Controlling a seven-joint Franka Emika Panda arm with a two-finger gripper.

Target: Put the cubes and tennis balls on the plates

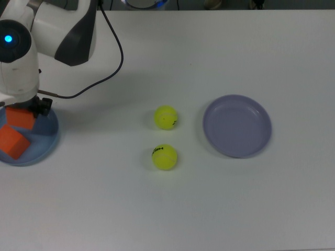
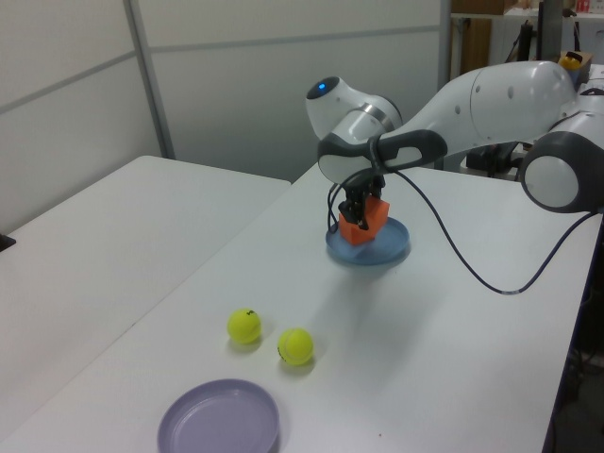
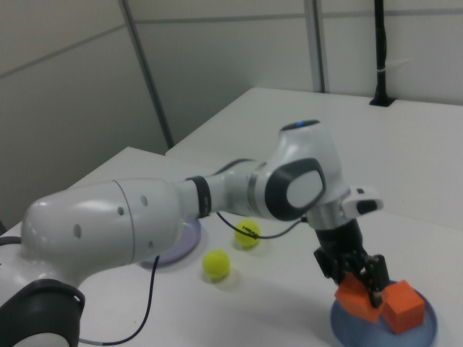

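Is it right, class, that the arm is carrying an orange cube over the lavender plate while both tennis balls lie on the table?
Not quite: the held orange cube is over the light blue plate, as the right view shows. Both tennis balls do lie on the table.

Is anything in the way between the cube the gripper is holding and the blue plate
Nothing visible. The gripper holds one orange cube over the blue plate, beside the other cube already lying there.
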